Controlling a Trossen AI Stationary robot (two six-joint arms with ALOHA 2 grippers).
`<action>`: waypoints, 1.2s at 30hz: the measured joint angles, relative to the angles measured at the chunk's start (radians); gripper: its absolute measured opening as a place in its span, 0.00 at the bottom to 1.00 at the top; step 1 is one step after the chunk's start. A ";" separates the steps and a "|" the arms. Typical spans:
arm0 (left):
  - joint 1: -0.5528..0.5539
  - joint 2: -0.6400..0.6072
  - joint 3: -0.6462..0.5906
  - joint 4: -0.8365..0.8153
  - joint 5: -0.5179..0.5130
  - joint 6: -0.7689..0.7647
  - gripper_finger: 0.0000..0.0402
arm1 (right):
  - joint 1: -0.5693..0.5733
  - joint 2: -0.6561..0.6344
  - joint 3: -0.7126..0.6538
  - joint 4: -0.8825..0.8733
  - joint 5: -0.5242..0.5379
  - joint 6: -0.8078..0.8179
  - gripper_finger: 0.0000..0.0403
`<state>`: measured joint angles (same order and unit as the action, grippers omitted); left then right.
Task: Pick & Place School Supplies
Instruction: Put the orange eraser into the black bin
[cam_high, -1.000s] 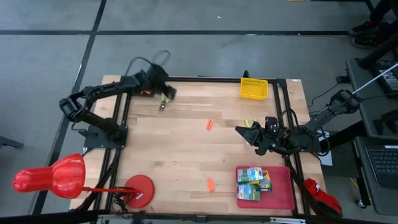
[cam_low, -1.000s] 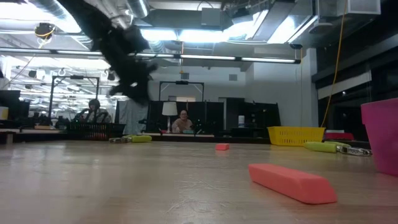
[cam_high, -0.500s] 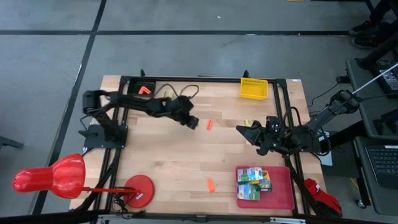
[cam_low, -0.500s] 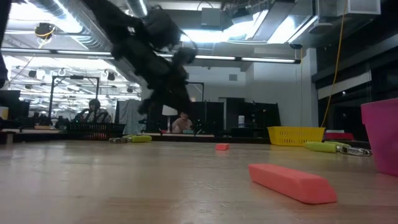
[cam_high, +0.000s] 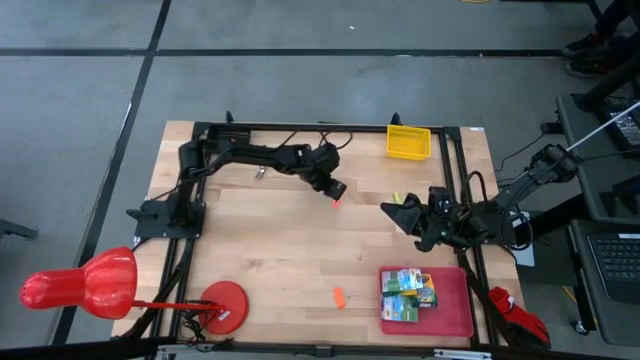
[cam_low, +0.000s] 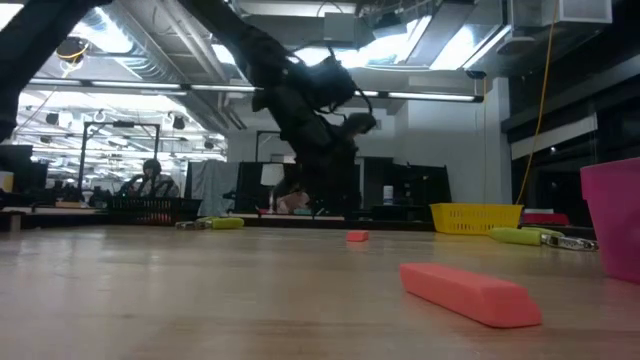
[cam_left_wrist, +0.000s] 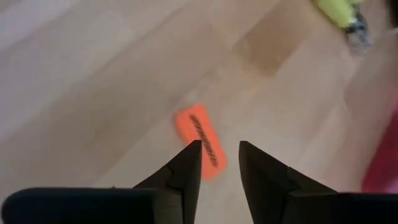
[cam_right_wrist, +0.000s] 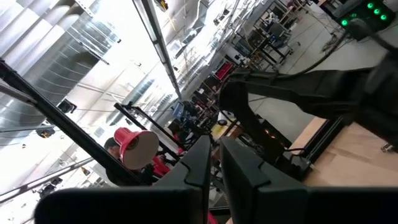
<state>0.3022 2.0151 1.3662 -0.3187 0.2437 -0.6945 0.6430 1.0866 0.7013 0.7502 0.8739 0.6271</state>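
My left gripper (cam_left_wrist: 217, 163) over orange stub (cam_left_wrist: 201, 138), fingers narrowly parted, gripping nothing. My right gripper (cam_right_wrist: 214, 163) idle, fingers nearly closed, empty.

Open wood I can cross: table (cam_high: 260, 260) centre and centre-left. Obstacles: left gripper (cam_high: 336, 191) over the far-centre orange stub (cam_high: 336, 200); right gripper (cam_high: 392, 212) at the right edge; yellow basket (cam_high: 408, 141) far right; red tray (cam_high: 455, 312) near right, crayon boxes (cam_high: 408, 293) inside; second stub (cam_high: 338, 297) near centre.
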 joint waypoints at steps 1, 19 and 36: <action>0.003 0.014 0.012 -0.010 0.001 0.001 0.26 | 0.000 0.000 0.000 0.000 0.000 -0.005 0.10; -0.009 0.065 0.036 -0.023 0.014 -0.002 0.22 | 0.000 0.000 0.000 0.005 -0.004 -0.015 0.10; -0.026 0.080 0.036 0.003 0.008 -0.011 0.21 | 0.000 0.000 0.000 0.005 -0.004 -0.025 0.10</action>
<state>0.2760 2.0949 1.4025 -0.3157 0.2516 -0.7056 0.6430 1.0866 0.7013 0.7551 0.8696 0.6016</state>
